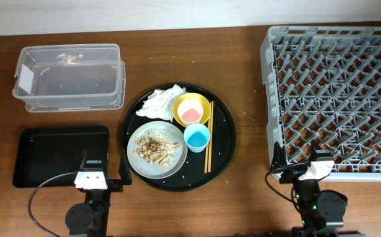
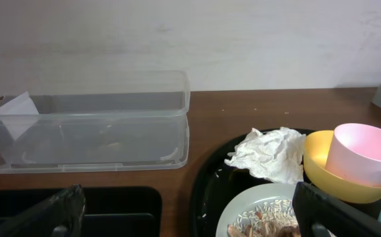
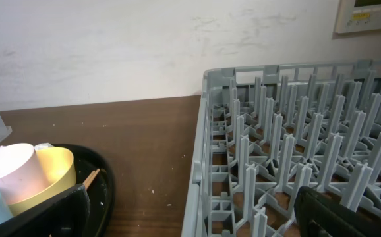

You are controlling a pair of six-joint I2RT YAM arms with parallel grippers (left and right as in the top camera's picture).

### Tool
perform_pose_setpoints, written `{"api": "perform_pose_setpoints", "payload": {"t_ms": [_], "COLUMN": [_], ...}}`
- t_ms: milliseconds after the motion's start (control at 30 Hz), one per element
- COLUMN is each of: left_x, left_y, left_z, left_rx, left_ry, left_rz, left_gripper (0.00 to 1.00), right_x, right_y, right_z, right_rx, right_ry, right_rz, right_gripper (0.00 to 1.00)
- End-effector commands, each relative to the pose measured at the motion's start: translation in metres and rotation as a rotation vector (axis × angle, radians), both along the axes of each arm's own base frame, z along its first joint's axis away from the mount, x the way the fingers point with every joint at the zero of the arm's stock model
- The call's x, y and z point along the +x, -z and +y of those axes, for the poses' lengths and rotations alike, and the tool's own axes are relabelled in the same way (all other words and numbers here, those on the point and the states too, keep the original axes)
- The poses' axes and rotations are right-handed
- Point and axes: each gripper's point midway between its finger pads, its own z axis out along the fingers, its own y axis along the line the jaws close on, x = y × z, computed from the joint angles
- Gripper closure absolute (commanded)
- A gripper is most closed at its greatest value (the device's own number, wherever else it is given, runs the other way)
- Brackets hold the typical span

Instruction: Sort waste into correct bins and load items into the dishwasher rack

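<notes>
A crumpled white napkin (image 1: 163, 102) (image 2: 269, 155), a yellow bowl (image 1: 202, 105) (image 2: 317, 161) holding the pink cup (image 1: 190, 113) (image 2: 362, 153), a light-blue cup (image 1: 196, 137), wooden chopsticks (image 1: 209, 146) and a grey plate (image 1: 156, 150) (image 2: 250, 207) with tan food scraps and rice (image 1: 153, 147) all sit on the round black tray (image 1: 225, 141). The clear tub (image 1: 68, 76) (image 2: 91, 122) and the black rectangular tray (image 1: 58, 155) lie to the left. The dishwasher rack (image 1: 339, 99) (image 3: 296, 151) is on the right. My left gripper (image 1: 103, 172) (image 2: 187, 197) is open and empty near the front, between the black tray and the plate. My right gripper (image 1: 296, 166) (image 3: 192, 197) is open and empty at the rack's front left corner.
The wooden table runs on under both arms. A white wall (image 2: 190, 39) stands at the back. A few rice grains are scattered on the round tray.
</notes>
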Motion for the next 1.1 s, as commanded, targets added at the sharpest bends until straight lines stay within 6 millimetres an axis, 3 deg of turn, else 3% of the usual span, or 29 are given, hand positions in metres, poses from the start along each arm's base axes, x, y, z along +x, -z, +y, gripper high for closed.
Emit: {"api": "perform_pose_setpoints", "payload": {"t_ms": [0, 900, 933, 1000, 1067], "left_x": [0.000, 0.000, 0.000, -0.010, -0.015], "left_y": [0.002, 0.002, 0.001, -0.016, -0.043], "left_z": [0.002, 0.001, -0.006, -0.055, -0.066], "left_rx": [0.013, 0.013, -0.005, -0.083, -0.061], "left_ry": [-0.010, -0.009, 0.034, 0.321, 0.395], "left_rz": [0.006, 0.005, 0.001, -0.052, -0.165], "left_gripper": [0.01, 0.00, 0.01, 0.01, 0.01], "right_x": [0.000, 0.000, 0.000, 0.000, 0.000], "right_y": [0.003, 0.003, 0.003, 0.003, 0.003], "right_z": [-0.002, -0.002, -0.002, -0.002, -0.002], "right_rx": [0.003, 0.003, 0.003, 0.003, 0.003], "right_ry": [0.008, 0.008, 0.008, 0.008, 0.008], "right_rz": [0.007, 0.006, 0.007, 0.007, 0.007], "right_gripper": [0.02, 0.02, 0.02, 0.02, 0.02]}}
